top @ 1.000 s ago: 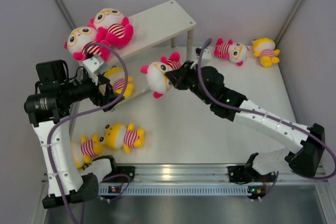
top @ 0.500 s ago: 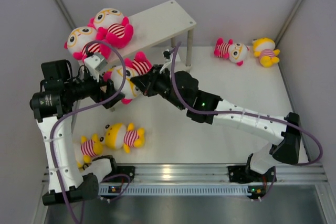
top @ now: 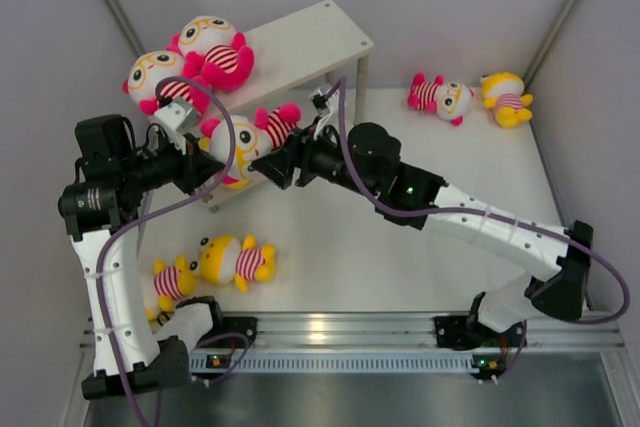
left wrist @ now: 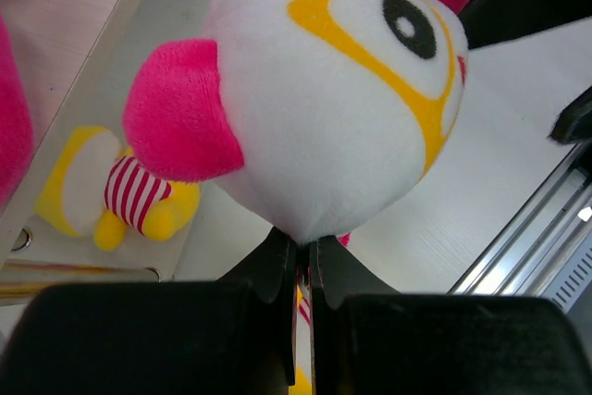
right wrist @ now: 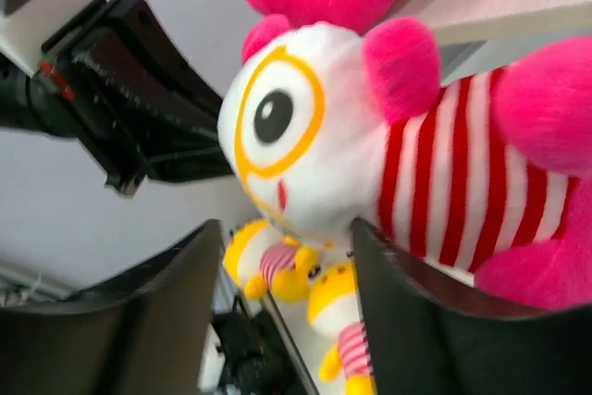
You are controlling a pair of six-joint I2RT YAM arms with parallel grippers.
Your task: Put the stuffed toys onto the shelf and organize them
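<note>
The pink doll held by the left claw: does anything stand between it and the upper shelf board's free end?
Only the right claw does. The upper board is bare at its right end; two pink dolls sit only at its left end. But the right claw flanks the held doll, so it should probably withdraw first.

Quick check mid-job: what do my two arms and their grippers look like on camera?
Left arm and right arm: white links, black joints and wrists. A purple cable loops along each. A small green light glows on the right arm. Left gripper and right gripper have black fingers.
</note>
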